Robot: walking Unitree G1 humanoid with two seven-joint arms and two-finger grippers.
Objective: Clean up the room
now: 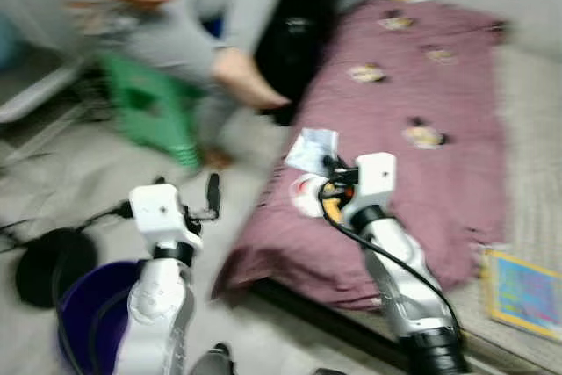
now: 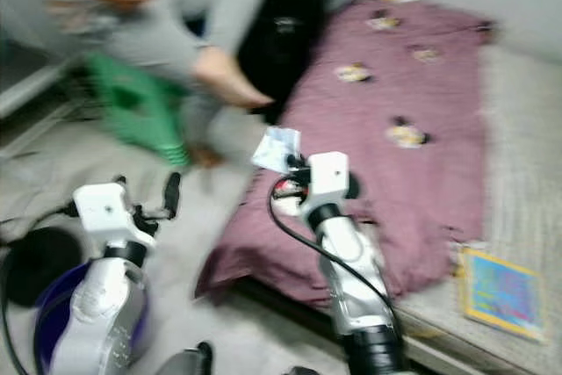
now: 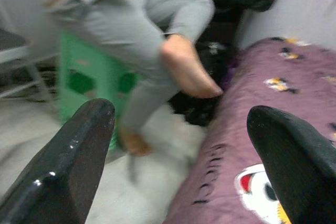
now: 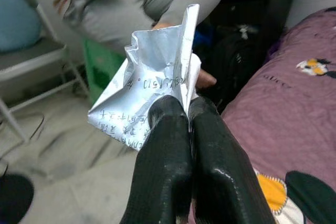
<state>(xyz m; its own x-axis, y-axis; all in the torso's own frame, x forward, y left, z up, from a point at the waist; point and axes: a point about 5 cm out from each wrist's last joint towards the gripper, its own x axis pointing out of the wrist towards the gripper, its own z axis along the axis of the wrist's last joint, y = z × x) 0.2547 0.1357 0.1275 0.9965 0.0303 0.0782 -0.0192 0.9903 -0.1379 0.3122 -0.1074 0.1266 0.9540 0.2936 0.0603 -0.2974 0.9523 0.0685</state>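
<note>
Wrist views: right claw point(image 4: 188, 109) pinching crumpled wrapper point(image 4: 152, 95); left claw point(image 3: 178, 145) open; seated person point(image 1: 167, 15) ahead.

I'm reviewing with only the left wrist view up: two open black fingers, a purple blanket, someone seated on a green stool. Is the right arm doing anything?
Observer: Yes. The right gripper is shut on a crumpled silver wrapper, held up over the purple blanket's near edge.
Operator: Anywhere to drop it?
Observer: A purple bin stands on the floor beneath the left arm.
Operator: Anything else left out?
Observer: A colourful book lies on the mattress beside the blanket.
</note>
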